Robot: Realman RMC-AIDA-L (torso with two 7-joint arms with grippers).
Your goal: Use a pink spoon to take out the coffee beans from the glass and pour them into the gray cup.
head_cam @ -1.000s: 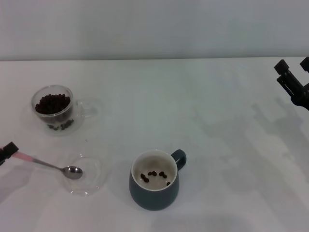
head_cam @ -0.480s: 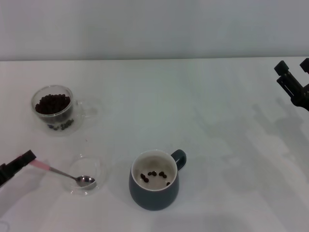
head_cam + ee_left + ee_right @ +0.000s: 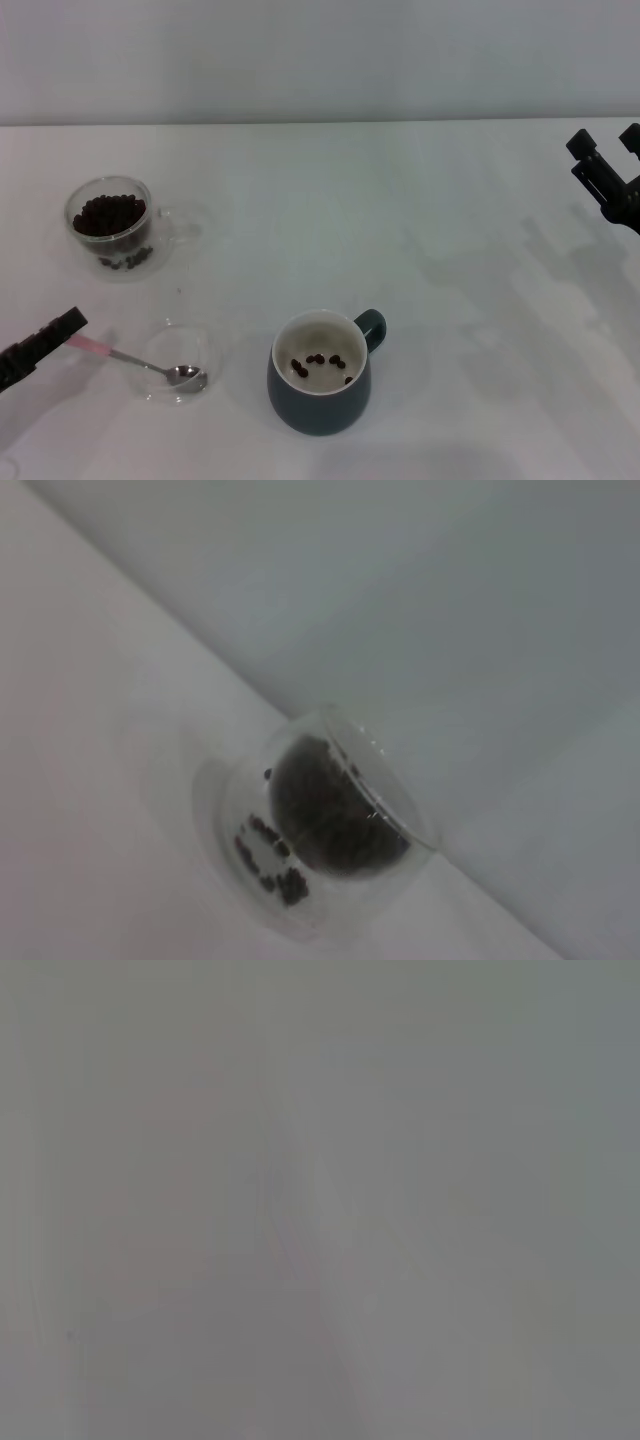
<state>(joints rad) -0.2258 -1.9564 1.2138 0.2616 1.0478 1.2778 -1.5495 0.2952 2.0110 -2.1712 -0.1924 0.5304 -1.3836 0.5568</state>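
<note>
My left gripper (image 3: 68,326) is at the table's left edge, opening to let go of the pale pink handle of the pink spoon (image 3: 140,364). The spoon's silver bowl rests empty inside a shallow clear dish (image 3: 205,345). The glass (image 3: 112,226) stands at the far left with a heap of coffee beans (image 3: 108,214) in it; it also shows in the left wrist view (image 3: 330,830). The gray cup (image 3: 320,395) stands front centre, with a few coffee beans (image 3: 320,360) on its cream bottom. My right gripper (image 3: 607,142) is open and idle at the far right edge.
The white table (image 3: 450,260) stretches between the cup and the right arm. The shallow dish lies between the glass and the gray cup, to the cup's left. The right wrist view shows only a blank grey surface.
My left gripper has moved right and forward with the spoon. The spoon's bowl has slid from the dish's left rim to lower in the dish. The right arm has not moved.
</note>
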